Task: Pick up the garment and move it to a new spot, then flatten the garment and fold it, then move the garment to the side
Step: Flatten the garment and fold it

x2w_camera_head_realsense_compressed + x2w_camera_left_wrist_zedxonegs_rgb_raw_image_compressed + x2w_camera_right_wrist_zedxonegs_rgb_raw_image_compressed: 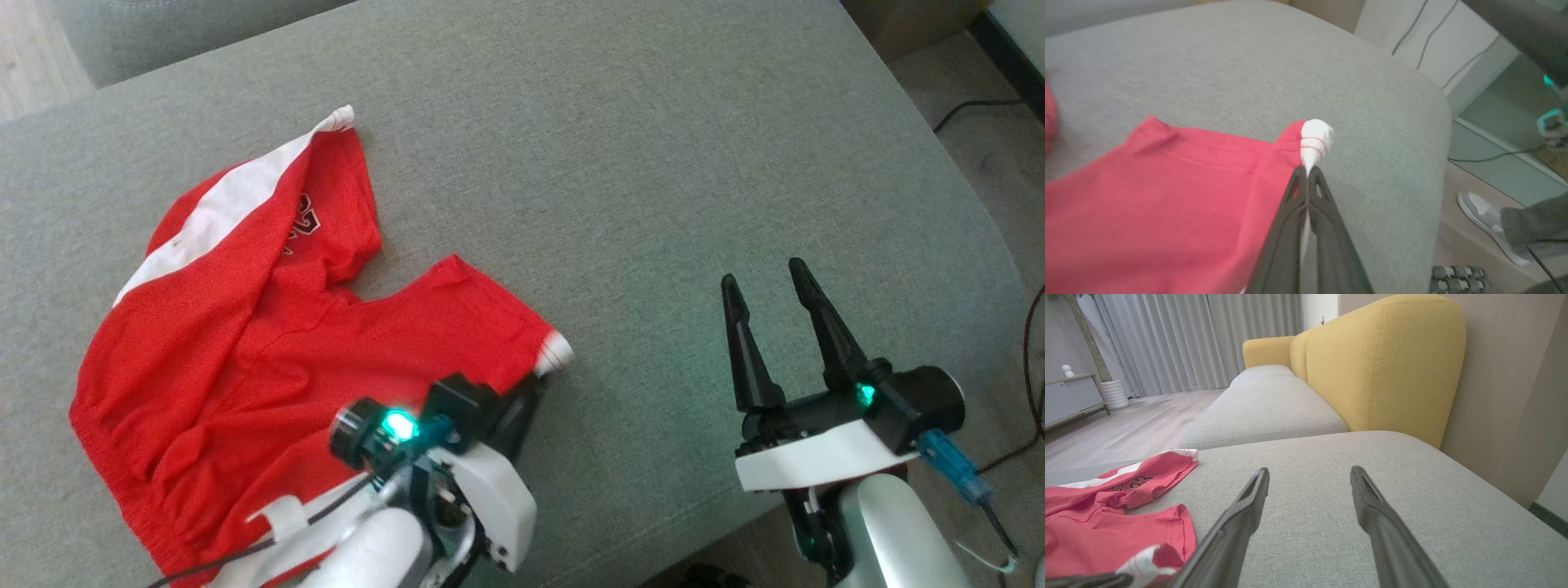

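L gripper (1307, 170) jaws pinched shorts (269, 327) at the white hem corner; the rest lay crumpled on cushion (653, 147), left half. R gripper (761, 273) jaws spread, empty. Risk: pinch looked thin, might slip on lift.

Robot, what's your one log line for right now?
left tool: shut on red garment white corner | right tool: open over grey cushion

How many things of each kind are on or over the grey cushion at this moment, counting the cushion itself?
garment: 1, red with white trim
grippers: 2, the left gripper shut on the garment's white-trimmed corner, the right gripper open and empty
grey cushion: 1
Total: 4
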### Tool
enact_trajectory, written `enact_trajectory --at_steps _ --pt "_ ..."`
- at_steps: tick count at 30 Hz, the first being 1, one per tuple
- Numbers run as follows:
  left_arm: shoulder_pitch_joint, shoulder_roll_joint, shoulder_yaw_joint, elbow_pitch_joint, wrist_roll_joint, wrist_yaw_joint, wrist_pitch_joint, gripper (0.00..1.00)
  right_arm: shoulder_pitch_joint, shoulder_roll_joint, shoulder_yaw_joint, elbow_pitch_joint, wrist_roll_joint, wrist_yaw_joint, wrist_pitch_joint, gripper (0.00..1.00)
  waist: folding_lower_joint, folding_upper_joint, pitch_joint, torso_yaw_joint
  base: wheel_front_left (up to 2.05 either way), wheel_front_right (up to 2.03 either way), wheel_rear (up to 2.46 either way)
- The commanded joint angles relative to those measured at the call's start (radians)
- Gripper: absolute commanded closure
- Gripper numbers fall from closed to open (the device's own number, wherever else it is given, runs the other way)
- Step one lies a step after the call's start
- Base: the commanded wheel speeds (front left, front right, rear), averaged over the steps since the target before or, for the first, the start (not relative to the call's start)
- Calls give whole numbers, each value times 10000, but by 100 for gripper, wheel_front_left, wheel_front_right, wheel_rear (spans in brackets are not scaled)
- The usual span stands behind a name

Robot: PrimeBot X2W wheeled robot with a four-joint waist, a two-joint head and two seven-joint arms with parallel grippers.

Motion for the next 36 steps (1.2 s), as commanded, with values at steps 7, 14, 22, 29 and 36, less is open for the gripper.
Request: enact_trajectory --at_steps 7,14,22,29,36 --pt "-210 -576 6 438 -442 -483 -693 0 -23 -29 188 -216 -51 77 -109 0 1 0 -77 24 0 0 0" --pt "410 -302 835 -589 -880 -208 -1871 0 179 -29 -153 -338 -316 77 -109 0 1 0 -599 368 0 0 0" --pt "2211 747 2699 -2081 -707 1318 -3761 0 437 -29 -763 -726 -994 77 -109 0 1 0 -1320 1231 0 0 0" --pt "3577 1125 3685 -1894 -751 1874 -4991 0 706 -29 -1156 -744 -1447 77 -109 0 1 0 -1808 2185 0 0 0" --pt "4389 996 4279 -1117 -638 1527 -5347 0 910 -29 -1163 -264 -1649 77 -109 0 1 0 -2217 2781 0 0 0"
